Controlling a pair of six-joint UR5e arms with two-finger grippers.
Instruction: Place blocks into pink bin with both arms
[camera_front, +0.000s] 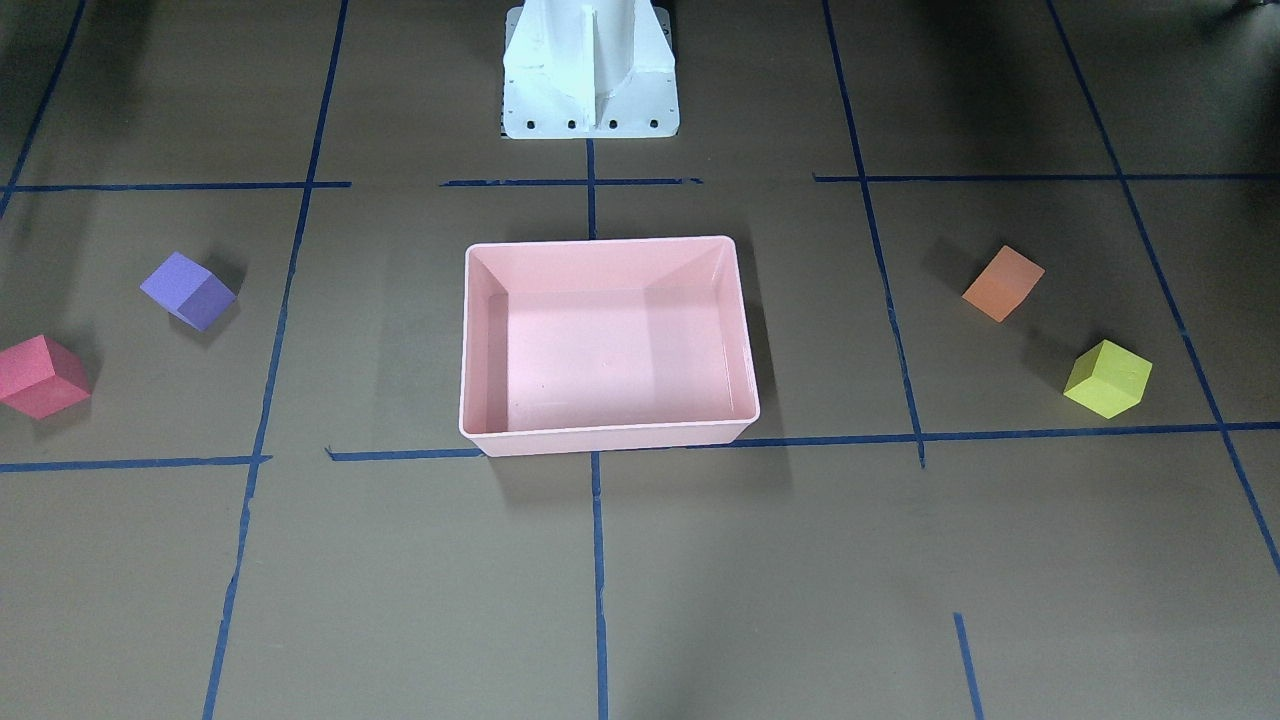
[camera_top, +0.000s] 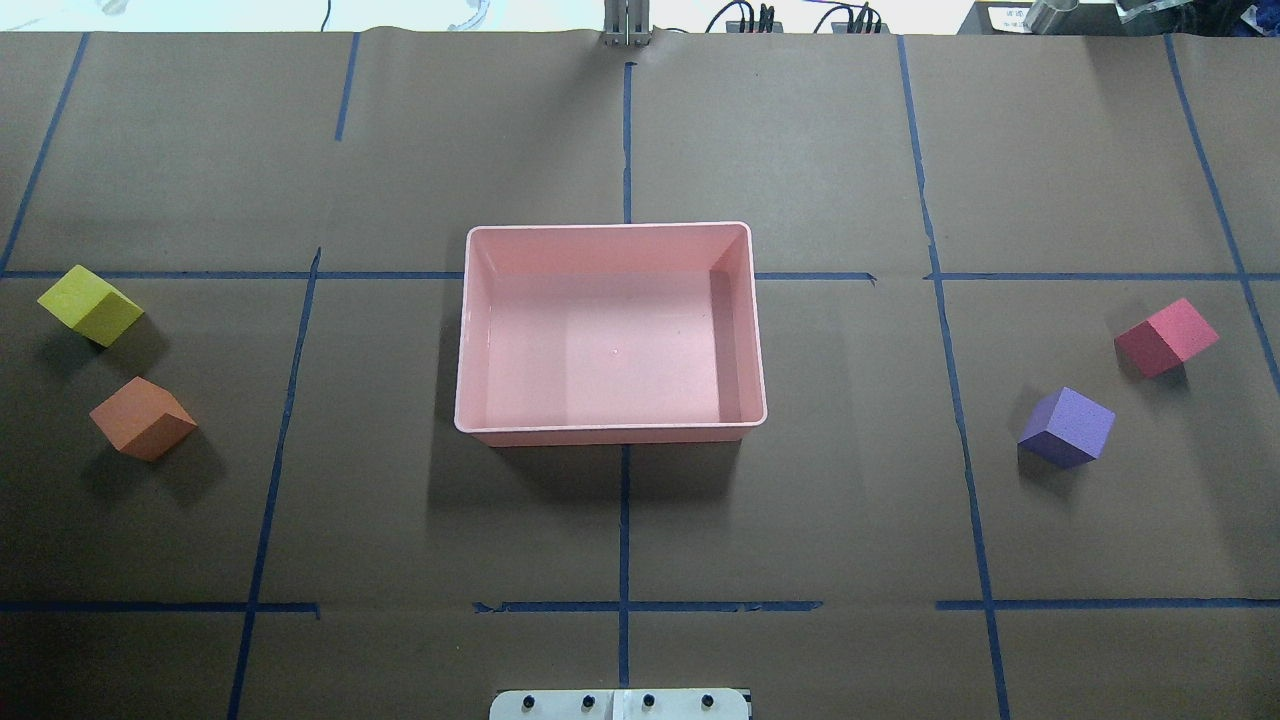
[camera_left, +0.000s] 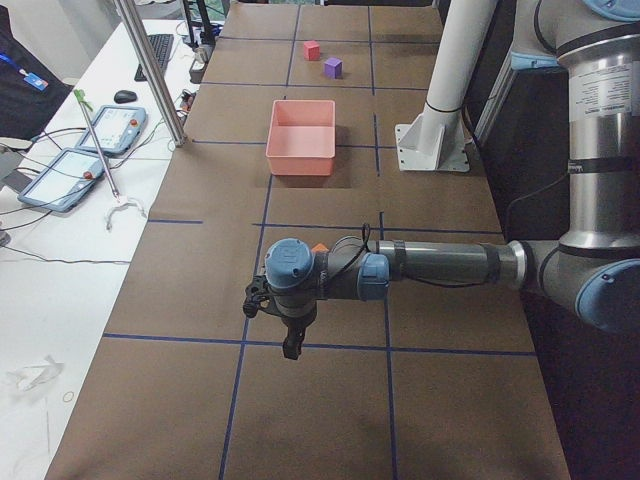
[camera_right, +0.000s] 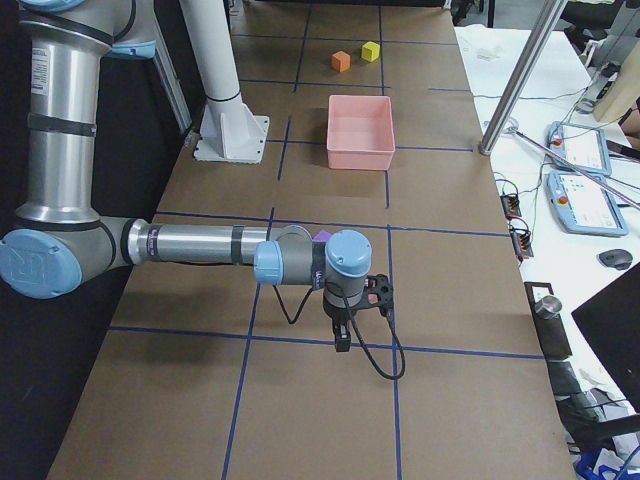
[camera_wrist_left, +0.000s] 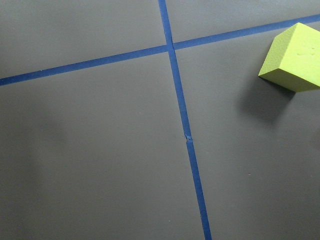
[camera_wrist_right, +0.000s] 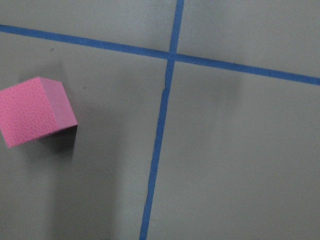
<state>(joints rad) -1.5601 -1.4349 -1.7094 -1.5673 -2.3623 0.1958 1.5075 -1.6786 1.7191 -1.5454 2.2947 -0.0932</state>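
The pink bin (camera_top: 610, 340) stands empty at the table's middle, also in the front view (camera_front: 610, 350). The yellow-green block (camera_top: 90, 305) and orange block (camera_top: 142, 418) lie on the robot's left; the red block (camera_top: 1165, 337) and purple block (camera_top: 1066, 427) lie on its right. My left gripper (camera_left: 290, 345) hangs above the table at the left end, near the yellow-green block (camera_wrist_left: 295, 57). My right gripper (camera_right: 342, 340) hangs at the right end, near the red block (camera_wrist_right: 35, 110). Both grippers show only in side views, so I cannot tell whether they are open or shut.
The white pedestal base (camera_front: 590, 70) stands behind the bin. Blue tape lines cross the brown table cover. A metal post (camera_left: 150, 70) and operator pendants (camera_left: 70, 175) stand beyond the table's far edge.
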